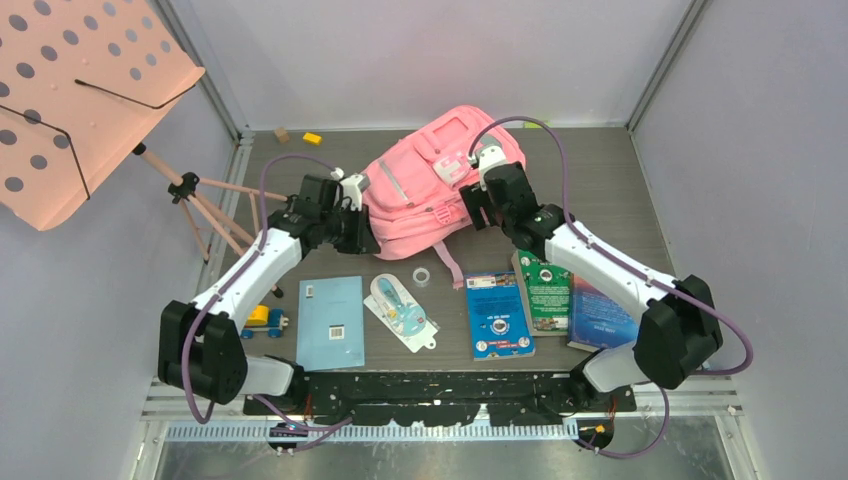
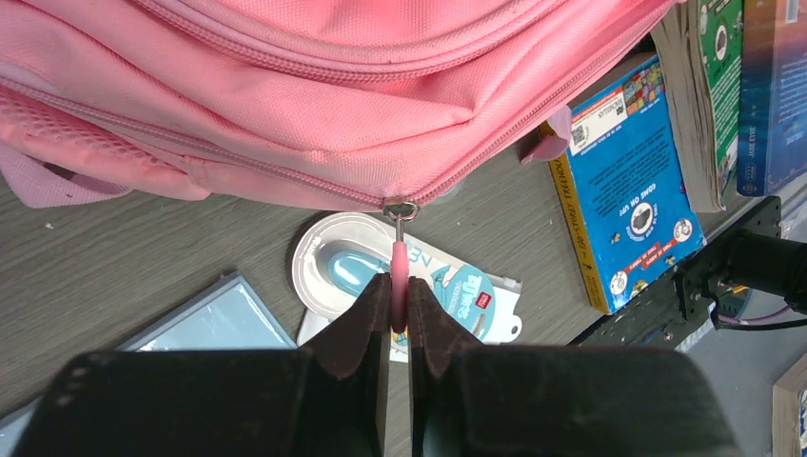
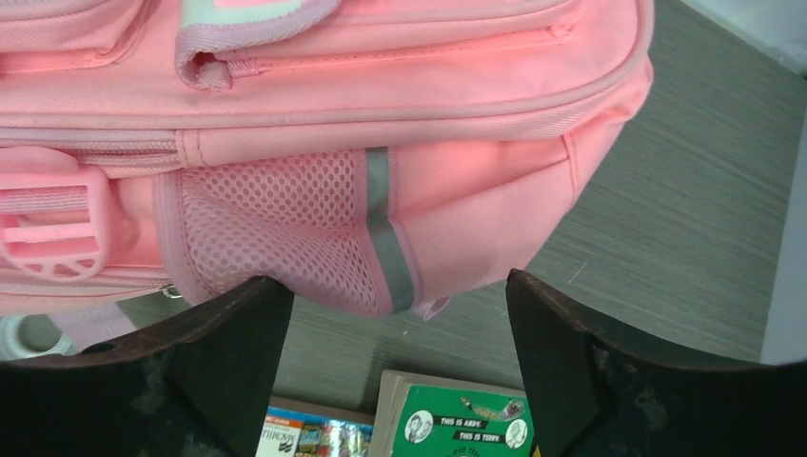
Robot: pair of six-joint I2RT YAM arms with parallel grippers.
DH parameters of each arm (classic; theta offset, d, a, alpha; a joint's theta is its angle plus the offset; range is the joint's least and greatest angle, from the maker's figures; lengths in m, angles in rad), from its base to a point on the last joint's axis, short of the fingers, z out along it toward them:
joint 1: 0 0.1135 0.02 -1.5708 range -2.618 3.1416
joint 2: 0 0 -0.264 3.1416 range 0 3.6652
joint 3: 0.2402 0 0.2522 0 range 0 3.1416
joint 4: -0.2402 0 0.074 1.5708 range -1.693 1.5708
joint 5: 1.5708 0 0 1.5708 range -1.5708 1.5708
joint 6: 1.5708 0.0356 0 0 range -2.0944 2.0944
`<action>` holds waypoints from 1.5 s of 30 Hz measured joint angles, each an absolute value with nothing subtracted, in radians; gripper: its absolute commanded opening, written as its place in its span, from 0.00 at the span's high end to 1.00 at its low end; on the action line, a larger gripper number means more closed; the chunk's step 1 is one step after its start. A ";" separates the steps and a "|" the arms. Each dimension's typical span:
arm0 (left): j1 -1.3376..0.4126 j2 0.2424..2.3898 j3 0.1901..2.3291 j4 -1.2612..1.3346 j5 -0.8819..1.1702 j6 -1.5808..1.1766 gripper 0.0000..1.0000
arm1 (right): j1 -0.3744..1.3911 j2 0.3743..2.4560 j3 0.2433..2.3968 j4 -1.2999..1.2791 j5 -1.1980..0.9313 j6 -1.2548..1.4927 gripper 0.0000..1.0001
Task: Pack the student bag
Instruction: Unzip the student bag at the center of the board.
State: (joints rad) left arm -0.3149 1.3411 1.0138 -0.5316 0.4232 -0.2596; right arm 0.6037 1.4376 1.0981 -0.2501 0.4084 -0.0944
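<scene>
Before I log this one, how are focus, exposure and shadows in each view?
Top external: even light, sharp throughout, soft shadows beside the large pink fabric backpack. Left wrist: the thin pink zip pull is crisp; the left end effector pinching it is dark and slightly soft. Right wrist: the backpack looks oversaturated, the open right end effector nearly a black silhouette.

Robot lab test cell, plain grey wall panels (image 1: pixel 420 60) in alu. frame (image 1: pixel 659 65), wood-grain table (image 1: pixel 600 170), L arm (image 1: pixel 245 272) & R arm (image 1: pixel 600 262) bolted at near edge, purple cables (image 1: pixel 522 119), music stand (image 1: pixel 80 90) beside.
</scene>
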 measured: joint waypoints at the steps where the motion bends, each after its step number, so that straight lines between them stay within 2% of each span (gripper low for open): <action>1: -0.315 1.345 1.014 -0.535 0.423 -0.262 1.00 | 0.602 1.429 1.104 -0.265 0.400 -0.093 0.07; 5: -0.313 1.369 1.014 -0.554 0.419 -0.264 1.00 | 0.627 1.362 1.109 -0.308 0.340 -0.099 0.06; 12: -0.313 1.374 1.013 -0.579 0.408 -0.266 1.00 | 0.799 1.279 1.118 -0.269 0.215 -0.131 0.06; 21: -0.313 1.374 1.013 -0.582 0.408 -0.278 1.00 | 0.892 1.440 1.103 -0.107 0.121 -0.125 0.10; 30: -0.313 1.374 1.013 -0.582 0.406 -0.281 1.00 | 0.957 1.637 1.065 0.020 0.127 -0.145 0.24; 41: -0.313 1.374 1.013 -0.585 0.392 -0.281 1.00 | 1.014 1.713 1.064 0.086 0.270 -0.214 0.41; 45: -0.313 1.374 1.013 -0.586 0.388 -0.281 1.00 | 1.040 1.746 1.056 0.135 0.352 -0.249 0.42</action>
